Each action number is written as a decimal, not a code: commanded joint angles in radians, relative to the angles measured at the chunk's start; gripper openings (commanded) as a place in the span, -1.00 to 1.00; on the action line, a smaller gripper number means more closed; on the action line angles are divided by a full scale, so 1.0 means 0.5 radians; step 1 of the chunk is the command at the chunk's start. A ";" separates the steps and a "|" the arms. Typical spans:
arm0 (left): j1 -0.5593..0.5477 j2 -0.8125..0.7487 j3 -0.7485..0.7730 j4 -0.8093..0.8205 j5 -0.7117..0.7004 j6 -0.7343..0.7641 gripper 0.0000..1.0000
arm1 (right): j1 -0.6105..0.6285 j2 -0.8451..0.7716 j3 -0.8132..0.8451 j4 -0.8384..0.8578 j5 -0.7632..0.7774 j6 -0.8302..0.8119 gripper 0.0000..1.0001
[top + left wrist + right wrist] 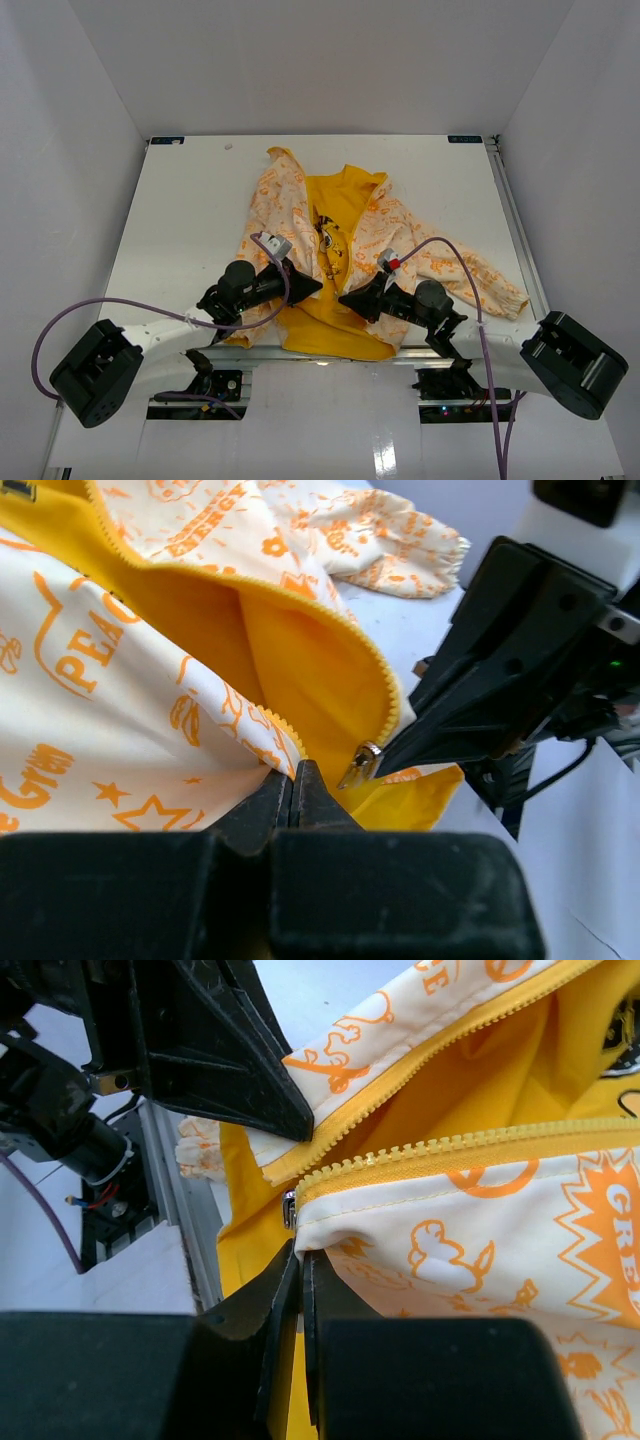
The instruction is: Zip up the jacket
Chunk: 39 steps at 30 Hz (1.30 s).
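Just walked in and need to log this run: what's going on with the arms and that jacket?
Both arms are working at the bottom hem of the jacket, which lies open on the table, yellow lining showing. The left gripper is shut on one front panel's bottom corner; the right gripper pinches the other, beside the metal zipper slider. The teeth are not yet joined.

Black wedge-shaped left hand [318, 287] and right hand [343, 297] cap black and white arms [250, 285] with purple cables [45, 345] at seven and five o'clock.
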 commanded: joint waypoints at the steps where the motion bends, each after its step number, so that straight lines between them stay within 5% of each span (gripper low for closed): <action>1: 0.007 -0.086 -0.139 0.568 0.161 -0.128 -1.00 | 0.008 0.071 0.069 0.362 -0.199 0.041 -0.84; 11: 0.007 -0.004 -0.575 1.741 0.091 -0.181 -1.00 | 0.011 0.166 0.067 0.506 -0.437 0.049 -0.85; 21: 0.004 0.206 -0.645 2.242 0.087 -0.185 -1.00 | 0.014 0.288 0.156 0.561 -0.539 0.114 -0.84; 30: 0.004 0.416 -0.608 2.428 0.104 -0.198 -1.00 | 0.025 0.425 0.221 0.603 -0.547 0.173 -0.84; 39: 0.004 0.220 -0.563 2.423 0.072 -0.158 -1.00 | 0.028 0.444 0.202 0.660 -0.568 0.200 -0.84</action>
